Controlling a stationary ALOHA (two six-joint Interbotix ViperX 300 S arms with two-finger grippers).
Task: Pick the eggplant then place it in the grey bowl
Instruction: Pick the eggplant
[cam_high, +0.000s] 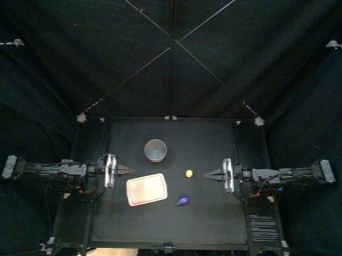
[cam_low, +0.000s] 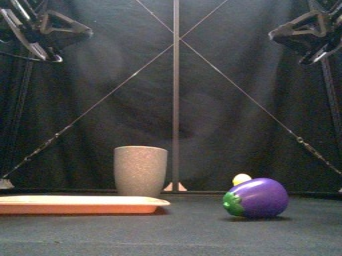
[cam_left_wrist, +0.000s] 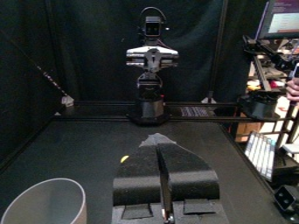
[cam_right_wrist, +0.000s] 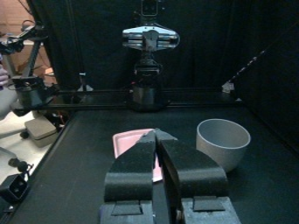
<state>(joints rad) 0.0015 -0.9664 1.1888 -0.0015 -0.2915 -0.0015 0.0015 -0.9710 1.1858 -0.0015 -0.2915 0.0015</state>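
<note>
eggplant: purple with a green cap, lying on its side on the table at about 6 o'clock from the middle, closest to the front edge. nothing touches it.
pink tray: flat, at 8 o'clock from the middle, near the eggplant but apart from it. looks bare from where i stand.
yellow toy: a small thing at 2 o'clock, just off the middle and behind the eggplant. too small to name.
left gripper: over at 9 o'clock by the table's side, held high, claw pressed together with nothing in it.
right gripper: opposite at 3 o'clock, also high, claw pressed together and empty.
grey bowl: the tall speckled cup, upright at 11 o'clock toward the back, mouth open, clear of everything else.
step in hand: the reach for the eggplant, which i'd say has not started, so the task is at its beginning.
doing it well: the right arm looks the nearer one. i'd spread the claw before descending, come straight down, and close across the fat middle of the body rather than along its length. the rounded, shiny skin could roll or slip out. stay off the yellow toy, then lift well above the bowl's rim before letting go.
writing: none i can read on the eggplant, tray or bowl.
</note>
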